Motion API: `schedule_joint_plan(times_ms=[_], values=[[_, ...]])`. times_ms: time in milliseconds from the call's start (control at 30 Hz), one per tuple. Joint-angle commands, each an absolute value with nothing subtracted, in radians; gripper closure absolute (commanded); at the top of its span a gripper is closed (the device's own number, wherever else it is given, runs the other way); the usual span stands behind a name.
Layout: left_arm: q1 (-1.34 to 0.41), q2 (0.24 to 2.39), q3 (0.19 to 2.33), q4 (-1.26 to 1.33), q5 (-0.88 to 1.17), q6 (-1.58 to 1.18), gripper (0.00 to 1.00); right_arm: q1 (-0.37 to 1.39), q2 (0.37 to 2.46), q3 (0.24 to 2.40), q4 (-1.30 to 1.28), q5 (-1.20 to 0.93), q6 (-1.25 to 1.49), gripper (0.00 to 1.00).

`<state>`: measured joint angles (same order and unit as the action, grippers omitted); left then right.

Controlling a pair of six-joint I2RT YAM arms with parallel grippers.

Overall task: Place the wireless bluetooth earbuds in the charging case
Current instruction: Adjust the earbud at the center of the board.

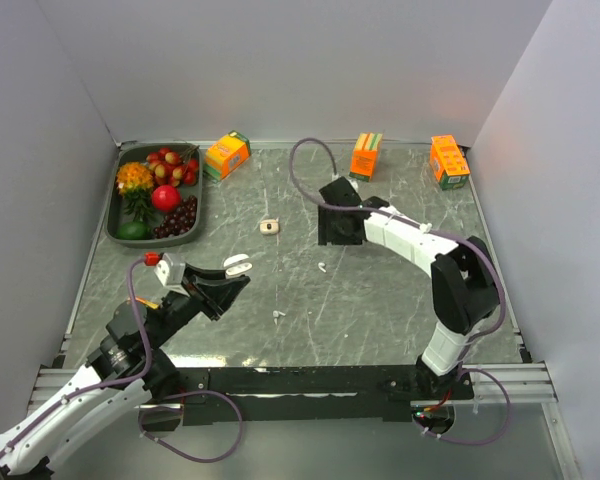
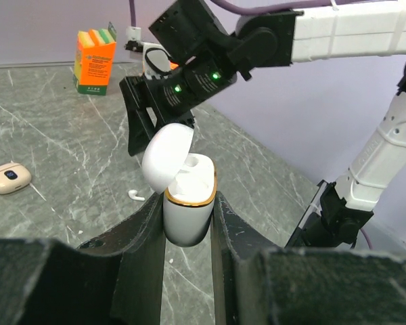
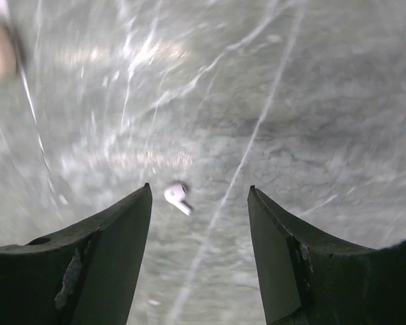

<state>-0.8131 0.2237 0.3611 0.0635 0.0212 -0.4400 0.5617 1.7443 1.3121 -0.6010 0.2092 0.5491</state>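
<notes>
I take the tan case (image 1: 269,227) lying flat in the middle of the worktop (image 1: 400,300) as my marker. It has a dark spot on top, and nothing touches it.

On the near-left side of that case, my left gripper (image 2: 189,210) holds the white charging case (image 2: 187,218) upright, off the worktop. Its jaws are closed snugly on the case's two sides. The lid (image 2: 168,156) is swung open and tilts back on its hinge, and a gold band runs round the rim. I cannot tell what sits in the wells.

To the right of the tan case my right gripper (image 3: 199,189) points down at the worktop with its jaws spread wide and nothing held. One earbud (image 3: 176,196) lies on the stone between the two fingers (image 3: 115,237) in the wrist view. That picture is blurred, so I cannot tell how far above the earbud the fingertips hang. From overhead this earbud (image 1: 322,267) is on the near-right side of the tan case. A second earbud (image 1: 278,316) lies nearer to me than the case, well apart from it and from the first.

Left of the tan case and a little beyond it is a dark tray (image 1: 111,212) filled with toy fruit. Beyond the case, along the back edge, stand three orange cartons (image 1: 227,154) (image 1: 365,155) (image 1: 448,161) — one to the left, two to the right.
</notes>
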Motion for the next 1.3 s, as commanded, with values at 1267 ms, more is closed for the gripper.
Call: schedule_joint_plan(times_ms=[1267], values=[[-0.818, 0.256, 0.4, 0.094, 0.071, -0.465, 0.99, 0.695, 1.907, 1.281, -0.511, 0.095, 0.081, 0.46]])
